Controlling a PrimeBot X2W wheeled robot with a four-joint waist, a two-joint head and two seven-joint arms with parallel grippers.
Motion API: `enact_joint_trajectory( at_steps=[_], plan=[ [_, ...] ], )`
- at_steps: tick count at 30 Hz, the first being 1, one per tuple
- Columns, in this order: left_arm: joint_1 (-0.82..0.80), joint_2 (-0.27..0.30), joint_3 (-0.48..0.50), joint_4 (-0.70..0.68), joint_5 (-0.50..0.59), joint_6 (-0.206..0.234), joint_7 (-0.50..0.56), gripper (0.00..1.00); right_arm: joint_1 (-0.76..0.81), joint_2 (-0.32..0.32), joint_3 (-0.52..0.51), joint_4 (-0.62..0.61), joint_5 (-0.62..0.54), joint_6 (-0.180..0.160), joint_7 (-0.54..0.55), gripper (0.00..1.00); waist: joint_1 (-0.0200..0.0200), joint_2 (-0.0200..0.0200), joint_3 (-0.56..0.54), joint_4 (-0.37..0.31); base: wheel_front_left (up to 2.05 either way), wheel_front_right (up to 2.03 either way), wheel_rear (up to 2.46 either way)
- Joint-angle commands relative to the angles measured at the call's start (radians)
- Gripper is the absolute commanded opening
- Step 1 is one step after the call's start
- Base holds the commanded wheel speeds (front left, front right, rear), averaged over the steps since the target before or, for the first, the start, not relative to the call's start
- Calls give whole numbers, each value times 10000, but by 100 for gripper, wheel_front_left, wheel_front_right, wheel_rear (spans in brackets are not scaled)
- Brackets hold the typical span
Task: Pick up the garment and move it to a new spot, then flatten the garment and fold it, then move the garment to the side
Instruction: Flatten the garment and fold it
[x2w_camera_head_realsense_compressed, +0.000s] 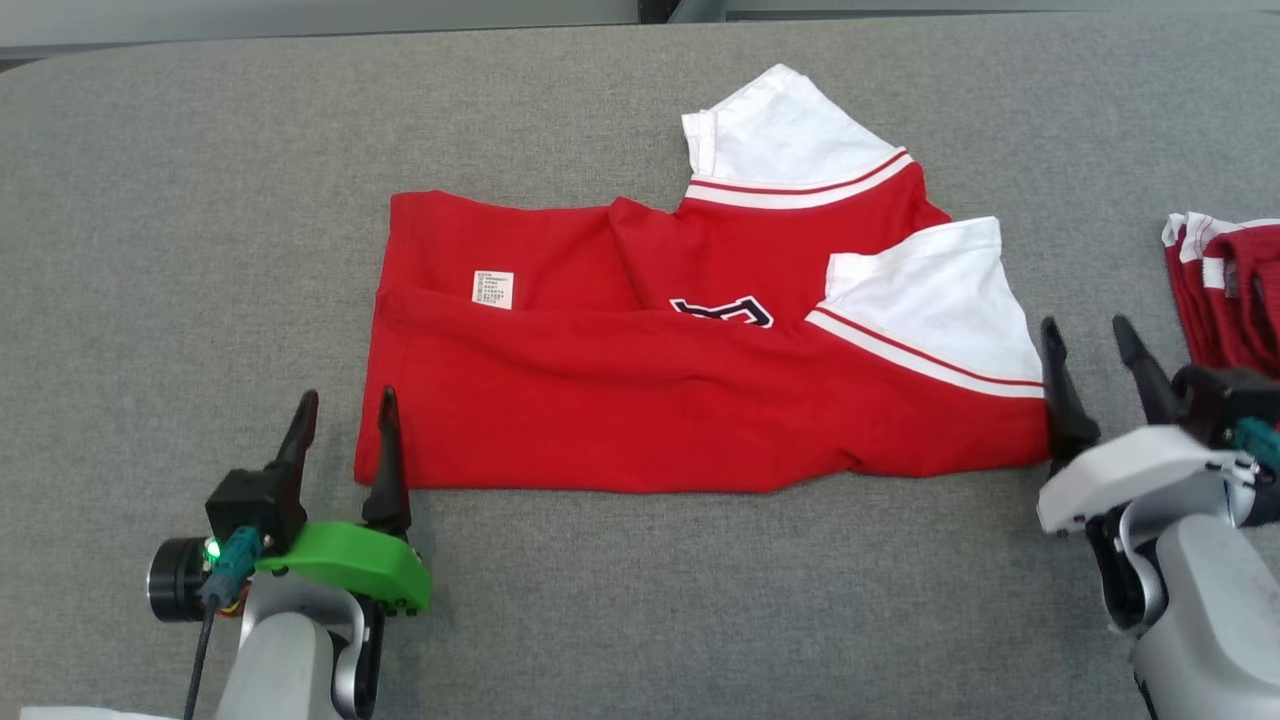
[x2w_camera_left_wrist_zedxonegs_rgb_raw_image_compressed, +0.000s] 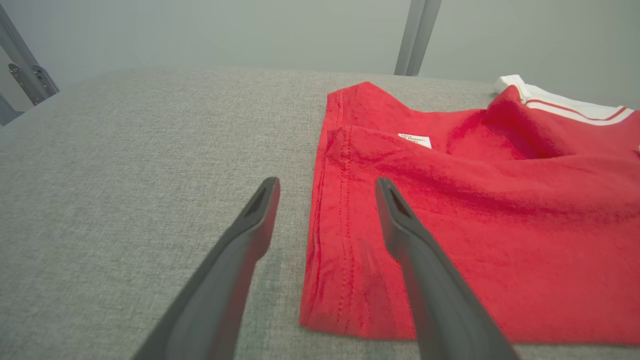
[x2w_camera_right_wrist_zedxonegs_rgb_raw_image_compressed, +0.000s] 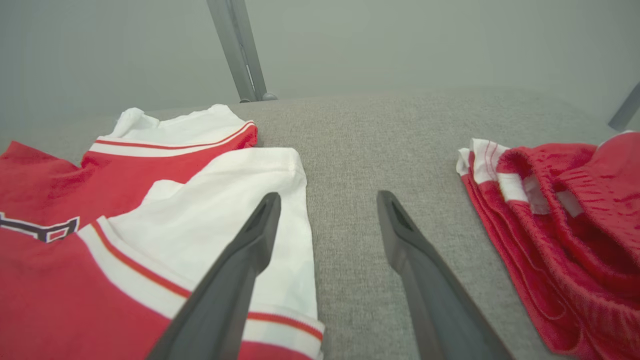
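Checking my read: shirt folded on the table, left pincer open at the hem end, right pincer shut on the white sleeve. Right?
Not quite. The right pincer is open, not shut on the sleeve. The right wrist view shows its fingers spread, one over the sleeve's edge, the other over bare table. The rest holds: shirt folded, left pincer open at the hem end.

One shirt (x2w_camera_head_realsense_compressed: 650, 400), one garment pile (x2w_camera_head_realsense_compressed: 1230, 290), two tools (x2w_camera_head_realsense_compressed: 349, 394) (x2w_camera_head_realsense_compressed: 1084, 321).

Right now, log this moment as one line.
garment: folded lengthwise on table | left gripper: open at hem | right gripper: open at sleeve | red pile: far right
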Motion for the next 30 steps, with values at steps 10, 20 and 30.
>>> enact_joint_trajectory(
  at_steps=[10, 20, 30],
  plan=[
    [978, 46, -248, -236, -235, 253, 3, 100, 1638, 281, 346, -127, 508, -17, -27, 100, 0, 0, -230, -67, 0, 0, 0],
    [744, 46, -310, -71, -244, 284, 3, 100, 1264, 281, 914, 920, 807, -15, -1, 0, 0, 0, -167, 107, 0, 0, 0],
    [364, 47, -117, 604, -377, 64, 3, 100, 1131, 17, 959, 303, 939, -20, -5, 0, 0, 0, 20, -68, 0, 0, 0]
  ],
)
